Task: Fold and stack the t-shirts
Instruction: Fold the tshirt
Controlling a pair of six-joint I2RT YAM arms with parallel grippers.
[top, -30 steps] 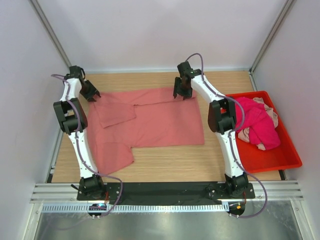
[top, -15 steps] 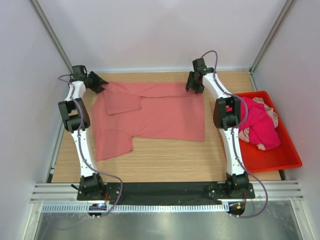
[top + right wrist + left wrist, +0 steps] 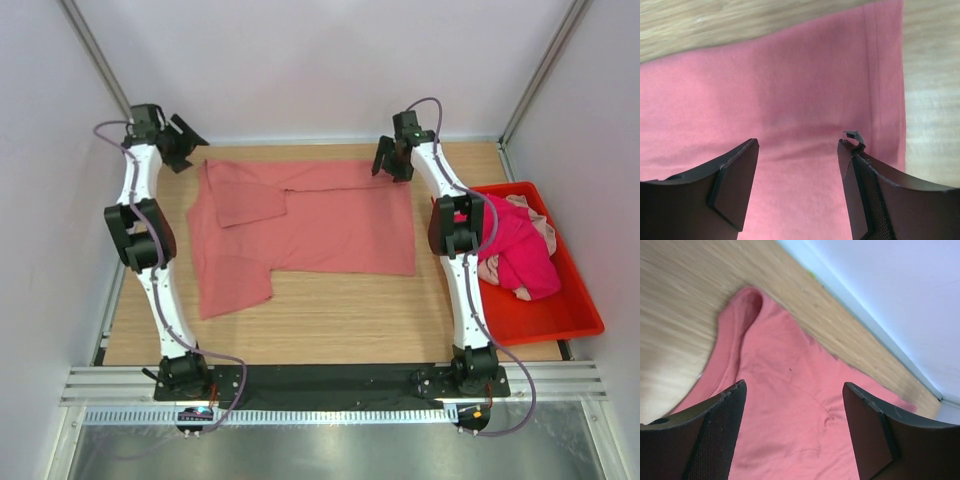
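A large salmon-pink t-shirt [image 3: 310, 225] lies spread flat on the wooden table, one sleeve folded over near its far left. My left gripper [image 3: 183, 148] hovers open by the shirt's far left corner, off the cloth; in its wrist view the shirt [image 3: 790, 405] lies below, between the open fingers [image 3: 722, 425]. My right gripper [image 3: 392, 165] stands open over the far right corner, nothing between its fingers [image 3: 735, 180], with the shirt's hem [image 3: 885, 75] beneath. More t-shirts, a magenta one [image 3: 515, 250] and a pale pink one [image 3: 535, 215], lie heaped in the bin.
A red plastic bin [image 3: 560, 320] sits at the table's right edge. White walls enclose the table on the back and both sides. Bare wood [image 3: 340, 320] shows in front of the shirt, and the arm bases stand on the black rail at the near edge.
Both grippers carried the shirt's far edge toward the back wall and to the right, stretching it flat, then opened and let go. The left gripper lifted off toward the back left corner.
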